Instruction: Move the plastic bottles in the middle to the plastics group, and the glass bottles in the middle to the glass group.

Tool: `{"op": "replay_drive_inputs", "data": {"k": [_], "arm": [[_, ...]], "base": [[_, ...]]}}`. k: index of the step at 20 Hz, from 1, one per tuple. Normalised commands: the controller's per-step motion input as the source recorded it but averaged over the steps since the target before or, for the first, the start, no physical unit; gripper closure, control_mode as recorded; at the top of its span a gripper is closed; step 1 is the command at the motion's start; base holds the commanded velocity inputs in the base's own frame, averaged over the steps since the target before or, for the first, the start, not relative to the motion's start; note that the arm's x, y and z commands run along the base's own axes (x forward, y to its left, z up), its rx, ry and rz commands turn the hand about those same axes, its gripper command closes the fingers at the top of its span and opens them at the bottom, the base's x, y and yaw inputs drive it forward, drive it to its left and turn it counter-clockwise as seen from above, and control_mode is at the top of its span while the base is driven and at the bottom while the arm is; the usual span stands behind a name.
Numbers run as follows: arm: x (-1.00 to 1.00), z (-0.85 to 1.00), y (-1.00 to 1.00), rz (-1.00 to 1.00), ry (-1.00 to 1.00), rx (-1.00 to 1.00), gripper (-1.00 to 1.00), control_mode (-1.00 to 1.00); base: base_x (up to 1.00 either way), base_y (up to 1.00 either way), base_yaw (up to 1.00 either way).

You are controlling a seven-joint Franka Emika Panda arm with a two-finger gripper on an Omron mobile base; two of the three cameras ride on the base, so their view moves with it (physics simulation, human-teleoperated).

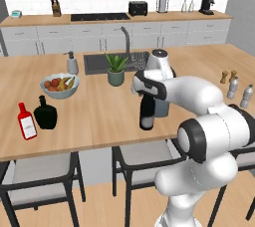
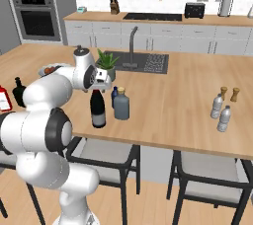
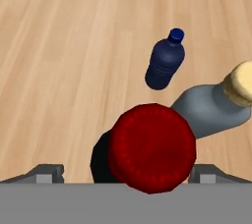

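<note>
wine bottle (image 1: 146,114) top hidden behind arm, gripper (image 3: 126,174) fingertips barely visible

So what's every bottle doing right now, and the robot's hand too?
wine bottle: upright, red top right below the hand.
gripper: open, a finger each side of the top.
grey-blue bottle: upright, capped.
dark-blue bottle: upright, capped.
water bottles: upright, capped.
red bottle: upright.
black flask: upright.

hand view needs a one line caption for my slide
Looking down past the gripper onto the wine bottle's red top, with the dark-blue bottle and gold-capped grey bottle beyond.
</note>
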Motion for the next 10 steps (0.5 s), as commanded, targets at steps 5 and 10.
{"op": "replay_drive_inputs", "data": {"k": [5, 10], "arm": [[0.07, -0.03, 0.00, 0.01, 0.00, 0.00, -1.00, -1.00], [0.01, 0.00, 0.00, 0.01, 0.00, 0.00, -1.00, -1.00]], "base": [[0.00, 0.00, 0.00], [0.00, 0.00, 0.00]]}}
